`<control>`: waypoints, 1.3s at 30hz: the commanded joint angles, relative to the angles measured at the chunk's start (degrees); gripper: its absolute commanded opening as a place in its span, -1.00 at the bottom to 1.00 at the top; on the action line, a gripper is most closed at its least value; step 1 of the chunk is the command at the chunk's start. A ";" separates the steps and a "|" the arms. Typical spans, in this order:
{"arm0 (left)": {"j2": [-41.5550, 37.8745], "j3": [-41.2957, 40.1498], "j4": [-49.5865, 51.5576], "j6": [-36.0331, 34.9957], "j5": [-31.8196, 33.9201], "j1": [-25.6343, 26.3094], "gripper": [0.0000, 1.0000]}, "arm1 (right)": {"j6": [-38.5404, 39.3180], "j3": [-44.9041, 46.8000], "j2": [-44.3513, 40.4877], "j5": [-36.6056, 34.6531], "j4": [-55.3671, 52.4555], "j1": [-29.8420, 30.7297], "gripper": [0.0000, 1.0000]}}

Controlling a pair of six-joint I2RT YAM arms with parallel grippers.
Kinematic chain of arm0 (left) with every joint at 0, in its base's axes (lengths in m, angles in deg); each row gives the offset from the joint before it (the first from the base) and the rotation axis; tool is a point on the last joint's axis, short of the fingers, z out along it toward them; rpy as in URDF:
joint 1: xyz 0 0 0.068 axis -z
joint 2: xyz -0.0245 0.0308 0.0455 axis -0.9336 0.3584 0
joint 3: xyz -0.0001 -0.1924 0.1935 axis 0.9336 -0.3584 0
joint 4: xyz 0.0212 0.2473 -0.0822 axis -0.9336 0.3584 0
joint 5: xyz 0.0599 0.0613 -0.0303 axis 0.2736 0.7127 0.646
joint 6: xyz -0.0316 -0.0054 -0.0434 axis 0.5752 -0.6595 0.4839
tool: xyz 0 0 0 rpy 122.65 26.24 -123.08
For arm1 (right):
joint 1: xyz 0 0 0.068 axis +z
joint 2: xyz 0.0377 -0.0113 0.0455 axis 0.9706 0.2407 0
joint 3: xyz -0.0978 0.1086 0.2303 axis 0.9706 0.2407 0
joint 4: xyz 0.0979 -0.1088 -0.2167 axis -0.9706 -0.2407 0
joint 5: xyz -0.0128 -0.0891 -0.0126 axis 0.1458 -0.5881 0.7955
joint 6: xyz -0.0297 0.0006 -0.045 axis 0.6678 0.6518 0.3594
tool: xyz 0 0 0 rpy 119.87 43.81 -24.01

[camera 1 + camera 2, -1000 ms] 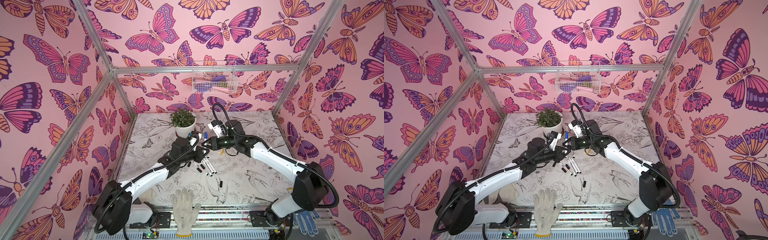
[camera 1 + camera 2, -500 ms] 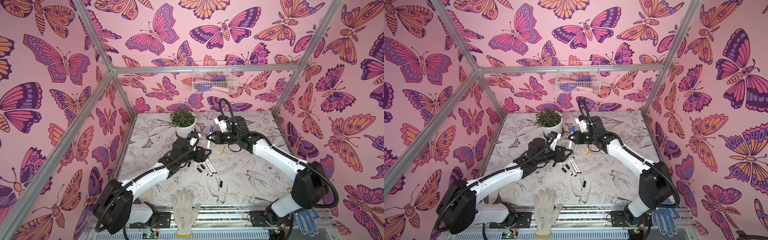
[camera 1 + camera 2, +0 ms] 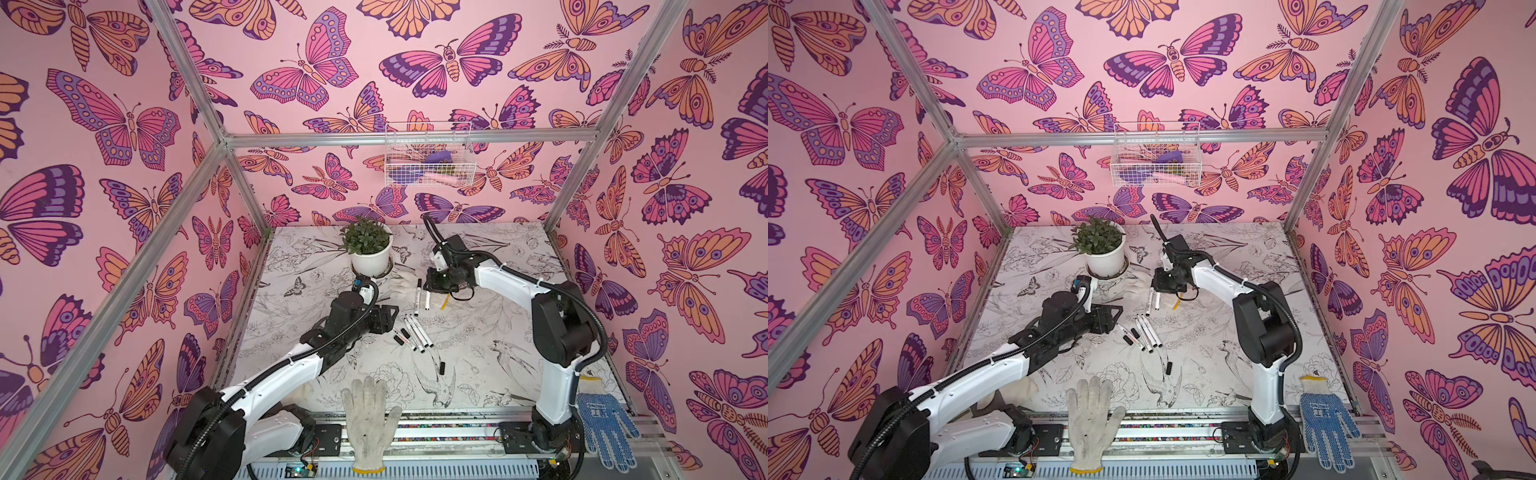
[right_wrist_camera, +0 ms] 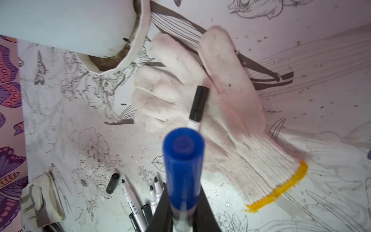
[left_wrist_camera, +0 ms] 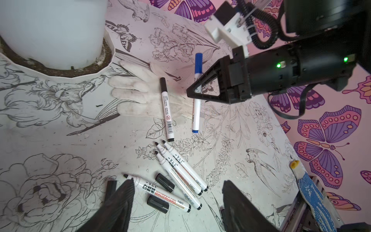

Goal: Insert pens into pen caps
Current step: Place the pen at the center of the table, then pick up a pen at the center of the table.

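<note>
Now, risks first. The uncapped pens (image 5: 181, 172) lie bunched on the bench (image 5: 251, 140) with loose black caps (image 5: 165, 182) among them; I judge a descent here could pinch two barrels or knock a cap rolling. Left pincer (image 5: 177, 182): jaws spread wide above that bunch, holding nothing. Right pincer (image 4: 181, 219): pressed onto the barrel of a blue-capped pen (image 4: 183, 160), just beside the black-capped pen (image 4: 197, 106) resting on the white glove (image 4: 230, 124); released carelessly, it might roll.

Pink walls (image 3: 124, 124) carry purple and orange butterflies. The white counter (image 3: 490, 345) bears black line-drawn flowers and birds. White pens (image 5: 183, 167) have dark print; loose caps (image 5: 165, 182) are black. The blue-capped pen (image 4: 183, 160) is white-barrelled. A cream glove (image 4: 230, 124) has a yellow cuff.
</note>
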 commanded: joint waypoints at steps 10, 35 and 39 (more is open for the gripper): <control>-0.92 0.34 3.45 0.16 2.45 -0.91 0.44 | 0.12 -10.63 9.53 -3.17 -6.48 -0.52 -1.00; -0.91 -2.42 6.91 0.32 5.05 -1.03 0.45 | 0.55 3.11 -9.69 -0.13 -5.47 1.55 0.07; 1.36 -2.29 6.79 2.98 7.74 -1.19 0.42 | 5.94 7.34 -11.02 -0.32 -8.71 6.75 -0.08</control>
